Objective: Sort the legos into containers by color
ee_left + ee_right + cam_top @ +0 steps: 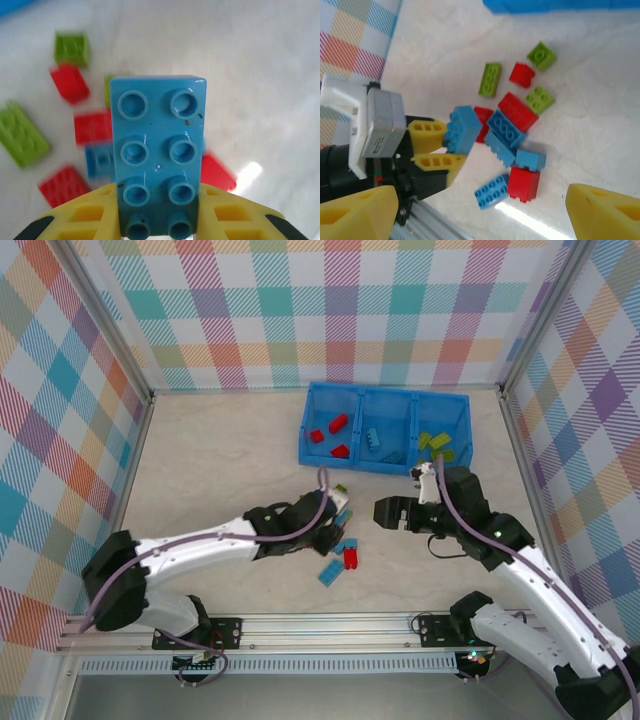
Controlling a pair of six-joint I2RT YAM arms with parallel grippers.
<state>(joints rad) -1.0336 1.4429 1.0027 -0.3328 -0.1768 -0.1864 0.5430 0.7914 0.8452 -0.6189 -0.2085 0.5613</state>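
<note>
- Clamped by the left end effector (333,523) across the long sides, near one end, above the near middle of the desk (220,470): light blue rectangular eight-stud plastic brick (157,145).
- Probably light, stiff, rather slippery; best pinched on the flat walls, not the studs.
- With jaws well apart, just before the bright blue three-compartment plastic bin (380,466) at the far edge: right end effector (384,511).
- Loose on the desk beneath: more red, blue, green bricks (512,131).
</note>
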